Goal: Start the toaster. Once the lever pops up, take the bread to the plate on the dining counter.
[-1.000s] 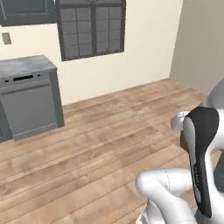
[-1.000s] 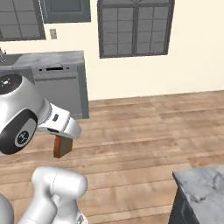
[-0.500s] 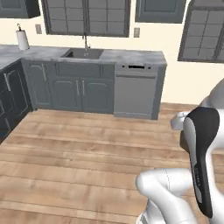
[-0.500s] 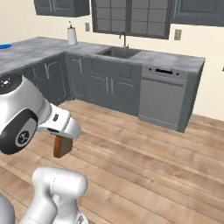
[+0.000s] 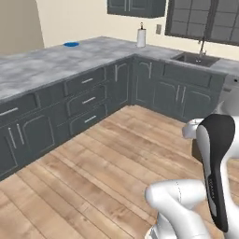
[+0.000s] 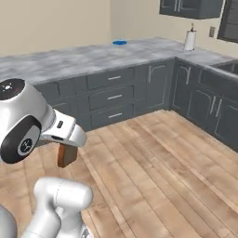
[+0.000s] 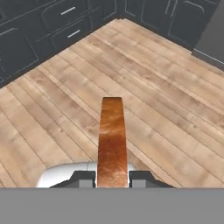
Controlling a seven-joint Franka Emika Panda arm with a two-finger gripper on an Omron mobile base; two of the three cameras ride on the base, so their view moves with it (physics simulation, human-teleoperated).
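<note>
My gripper [image 7: 112, 178] is shut on the bread [image 7: 112, 139], a brown slice seen edge-on above the wooden floor. In the right base view the bread [image 6: 67, 155] hangs below the gripper [image 6: 66, 147] at the lower left, well clear of the cabinets. The blue plate [image 5: 71, 44] lies on the dining counter [image 5: 37, 70], the long marble top over dark grey drawers, far ahead and to the left of the arm. From the right base camera the plate [image 6: 119, 42] sits near the far end of that counter [image 6: 69, 58]. The toaster is out of view.
A white paper towel roll [image 5: 141, 37] stands at the counter's corner, also seen from the right base camera [image 6: 189, 40]. A sink [image 5: 193, 58] with a tap is set in the counter run to the right. Open wooden floor [image 5: 102, 163] lies between me and the cabinets.
The whole picture has swung round, so the base has turned: window wall and dishwasher gave way to the long marble counter with the plate. The bread stays gripped as before.
</note>
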